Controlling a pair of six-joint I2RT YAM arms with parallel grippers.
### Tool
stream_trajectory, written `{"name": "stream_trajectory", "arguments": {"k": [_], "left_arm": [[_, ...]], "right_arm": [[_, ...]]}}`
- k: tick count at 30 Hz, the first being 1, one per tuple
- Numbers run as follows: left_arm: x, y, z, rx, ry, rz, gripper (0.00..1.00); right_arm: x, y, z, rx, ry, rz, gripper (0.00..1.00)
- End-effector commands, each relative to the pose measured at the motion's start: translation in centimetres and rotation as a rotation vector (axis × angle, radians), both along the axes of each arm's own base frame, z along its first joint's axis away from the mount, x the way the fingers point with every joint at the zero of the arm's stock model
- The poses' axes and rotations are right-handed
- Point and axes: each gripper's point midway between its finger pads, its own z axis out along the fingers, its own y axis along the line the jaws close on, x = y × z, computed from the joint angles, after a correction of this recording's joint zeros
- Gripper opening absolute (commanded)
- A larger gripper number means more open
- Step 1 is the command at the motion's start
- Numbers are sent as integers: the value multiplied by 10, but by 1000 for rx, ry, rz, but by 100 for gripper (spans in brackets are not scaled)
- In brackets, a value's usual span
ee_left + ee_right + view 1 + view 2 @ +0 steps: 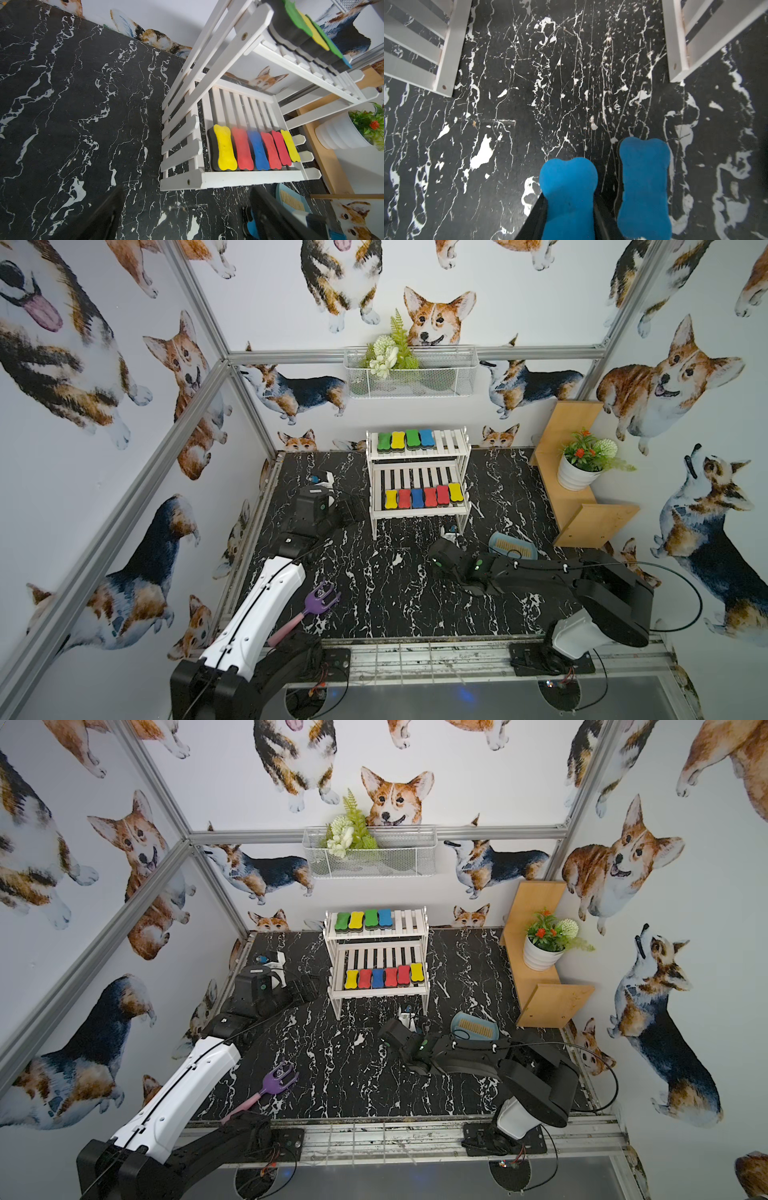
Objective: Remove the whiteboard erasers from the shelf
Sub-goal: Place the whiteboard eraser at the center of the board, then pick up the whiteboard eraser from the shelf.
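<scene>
The white two-tier shelf [417,456] stands at the back of the black marble table. Several whiteboard erasers [405,439] line its top tier, and several more [424,497] sit in a row at the front of the lower tier [255,148]. My right gripper [569,212] is low over the table just in front of the shelf, shut on a blue eraser [568,182]. A second blue eraser [644,187] lies on the table right beside it. My left gripper [187,218] hangs open and empty by the shelf's left side [353,510].
A light-blue dustpan with brush [513,547] lies right of my right gripper [451,533]. A purple toy rake [320,599] is at the front left. A tan stepped stand [590,514] with a potted plant [579,466] fills the back right. A wire basket [411,373] hangs on the wall.
</scene>
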Motion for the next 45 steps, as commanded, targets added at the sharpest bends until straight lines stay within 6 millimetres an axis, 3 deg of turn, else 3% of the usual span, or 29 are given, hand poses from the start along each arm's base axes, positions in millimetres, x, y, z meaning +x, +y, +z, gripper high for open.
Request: {"name": "stream_trajectory", "arguments": {"k": [1, 10, 16, 22, 29, 33, 36, 40, 43, 45], "left_arm": [[2, 0, 3, 9, -9, -3, 100], [0, 2, 4, 17, -16, 1, 100], [1, 1, 3, 14, -11, -3, 100], [1, 0, 2, 10, -9, -7, 100], [2, -3, 1, 1, -6, -18, 100], [3, -5, -1, -5, 0, -26, 100], [3, -5, -3, -7, 4, -28, 100], [2, -4, -3, -3, 2, -24, 100], [1, -3, -3, 0, 1, -22, 100], [1, -3, -2, 0, 0, -22, 100]], "right_arm": [[12, 5, 2, 9, -38, -39, 34], [20, -4, -18, -67, -30, -71, 35], [20, -4, -20, -71, -26, -60, 55], [19, -3, -1, -48, -44, -51, 62], [6, 2, 68, 52, -92, 24, 60], [12, 12, 129, 94, -168, 93, 59], [32, 16, 178, 126, -214, 122, 58], [78, 8, 239, 134, -311, 105, 56], [112, 6, 274, 136, -368, 94, 55], [135, 4, 284, 129, -381, 79, 55]]}}
